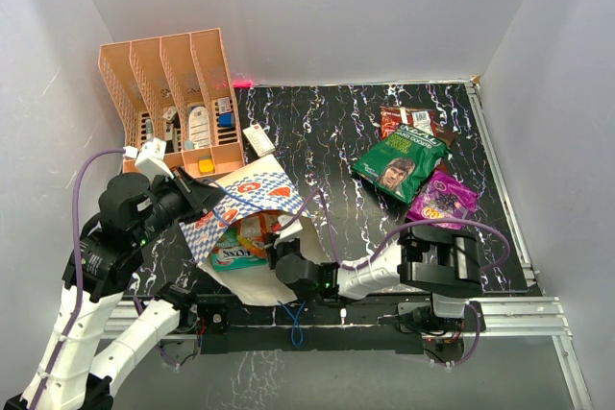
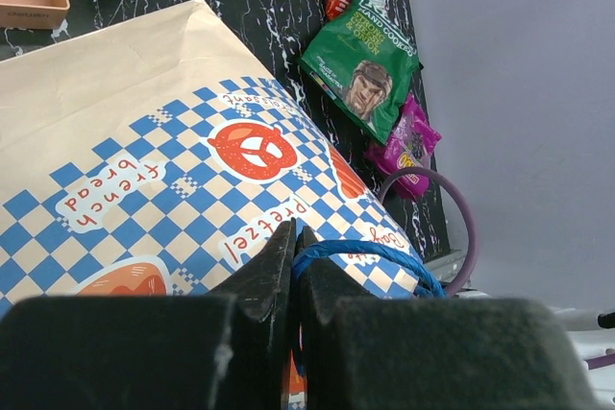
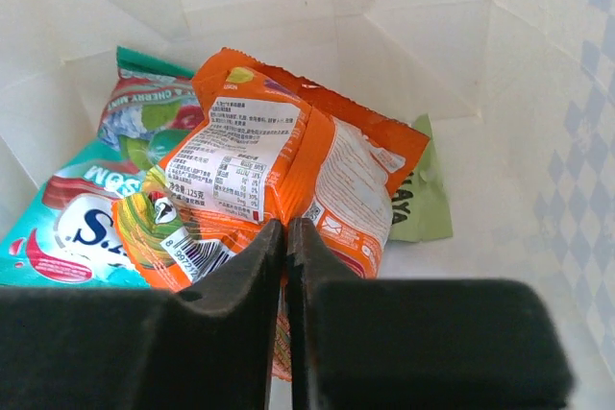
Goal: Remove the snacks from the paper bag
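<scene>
Right wrist view looks into the paper bag (image 1: 252, 187), where the right gripper (image 3: 285, 226) has its fingers pinched together on the lower edge of one orange packet (image 3: 279, 170). To its left lies one teal packet (image 3: 58, 228), and one pale green packet (image 3: 423, 208) pokes out from behind on the right. A green-edged corner above the teal one may be a fourth packet; that cannot be told. The bag's white walls stand close on every side of the gripper.

The bag lies on its side at the near left of the table (image 1: 317, 141), its mouth toward the arm bases. The left gripper (image 2: 293, 237) is clamped shut on the one blue cord handle (image 2: 375, 252) that shows; a second handle cannot be made out.

Three packets lie outside, at the far right: one green packet (image 1: 399, 162), one red packet (image 1: 404, 120) partly under it, and one purple packet (image 1: 442, 199) touching its near corner, close to the table's right edge. A stretch of dark marbled tabletop separates them from the bag.

One pink file organiser (image 1: 163, 74) stands just beyond the bag at the far left, with one small white box (image 1: 258, 138) beside it. Its contents are too small to name.
</scene>
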Controlling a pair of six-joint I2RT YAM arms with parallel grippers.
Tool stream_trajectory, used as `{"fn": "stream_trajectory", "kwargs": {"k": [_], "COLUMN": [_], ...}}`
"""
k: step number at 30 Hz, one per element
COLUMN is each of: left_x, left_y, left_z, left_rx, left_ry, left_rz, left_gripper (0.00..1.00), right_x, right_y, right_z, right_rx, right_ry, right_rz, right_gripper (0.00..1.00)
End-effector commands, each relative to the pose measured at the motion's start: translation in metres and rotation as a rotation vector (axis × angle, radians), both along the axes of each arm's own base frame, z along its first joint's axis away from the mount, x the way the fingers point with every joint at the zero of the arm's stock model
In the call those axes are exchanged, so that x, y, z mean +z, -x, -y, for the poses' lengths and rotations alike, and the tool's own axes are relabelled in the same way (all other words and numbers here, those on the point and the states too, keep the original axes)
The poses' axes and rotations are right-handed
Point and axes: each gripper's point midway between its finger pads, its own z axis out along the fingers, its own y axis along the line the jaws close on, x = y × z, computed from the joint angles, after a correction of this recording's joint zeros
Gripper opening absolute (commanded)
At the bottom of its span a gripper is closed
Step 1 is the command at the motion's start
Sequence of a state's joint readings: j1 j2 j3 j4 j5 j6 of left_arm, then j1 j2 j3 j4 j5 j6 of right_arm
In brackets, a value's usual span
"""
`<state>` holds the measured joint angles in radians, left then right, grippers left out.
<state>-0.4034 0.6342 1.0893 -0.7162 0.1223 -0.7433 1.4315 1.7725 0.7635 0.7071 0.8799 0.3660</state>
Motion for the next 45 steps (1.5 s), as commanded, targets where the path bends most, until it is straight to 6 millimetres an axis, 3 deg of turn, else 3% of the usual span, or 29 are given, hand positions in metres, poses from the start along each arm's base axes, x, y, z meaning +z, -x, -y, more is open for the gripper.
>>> {"fn": "stream_trajectory", "kwargs": {"k": [1,5,10,13,16,19,21,27,36,39,43,45], "left_x": [0.011,0.009,0.008,0.009,0.011,0.011,0.01,0.011,0.01,0.011,0.011,0.009], "left_y": [0.002,0.004,0.006,0.005,0.005,0.006,0.007,0.007,0.008,0.008,0.007,0.007], "left_z": [-0.001,-0.001,-0.003,-0.002,-0.001,-0.002,-0.002,-0.002,-0.001,-0.001,-0.001,-0.001], "left_rx": [-0.006,-0.009,-0.006,-0.007,-0.011,-0.011,-0.011,-0.012,-0.014,-0.017,-0.015,-0.015], "left_ry": [0.0,-0.001,-0.004,-0.003,-0.003,-0.005,-0.004,0.002,0.011,0.006,0.001,0.002], "left_rz": [0.032,0.022,0.022,0.026,0.027,0.026,0.025,0.026,0.017,0.016,0.016,0.014], "left_gripper": [0.0,0.0,0.0,0.0,0.0,0.0,0.0,0.0,0.0,0.0,0.0,0.0], "right_x": [0.001,0.002,0.018,0.021,0.022,0.037,0.034,0.006,-0.007,0.001,0.022,0.032], "right_y": [-0.002,-0.001,0.0,0.01,0.03,0.036,0.042,0.035,0.004,-0.003,-0.004,-0.002], "right_z": [0.001,-0.001,-0.006,-0.02,-0.036,-0.033,-0.032,-0.038,-0.041,-0.04,-0.037,-0.037], "right_rx": [-0.025,-0.011,0.04,0.181,0.391,0.471,0.553,0.619,0.439,0.375,0.346,0.35], "right_ry": [-0.026,0.004,0.057,0.116,0.208,0.268,0.341,0.503,0.545,0.515,0.454,0.426], "right_rz": [0.008,0.021,0.071,0.134,0.256,0.373,0.46,0.523,0.536,0.544,0.547,0.533], "right_gripper": [0.17,0.46,0.69,0.84,0.86,0.9,0.91,0.88,0.77,0.63,0.52,0.41]}}
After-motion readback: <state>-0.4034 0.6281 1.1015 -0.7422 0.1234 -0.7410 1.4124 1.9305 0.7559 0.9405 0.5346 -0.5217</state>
